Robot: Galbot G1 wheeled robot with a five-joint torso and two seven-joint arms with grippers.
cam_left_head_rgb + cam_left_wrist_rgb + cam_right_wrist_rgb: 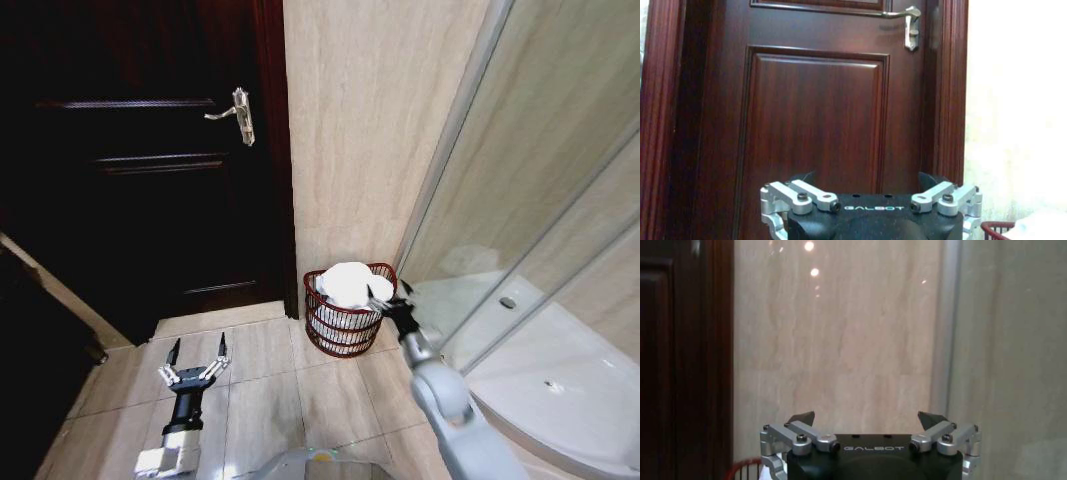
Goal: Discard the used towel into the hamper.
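Right tool (388,293), spread, hides the hamper (345,330) rim beside the towel (347,282).

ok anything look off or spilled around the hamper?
Nothing stands out. The hamper stands upright on the floor tiles by the wall, with the white towel piled inside above its rim, none on the floor. The right gripper is at the rim, open; the left gripper hangs open over the tiles.

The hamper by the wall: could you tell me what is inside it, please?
A white towel is heaped in the hamper, rising above its rim. The right gripper hovers open at that rim. Anything beneath the towel is covered.
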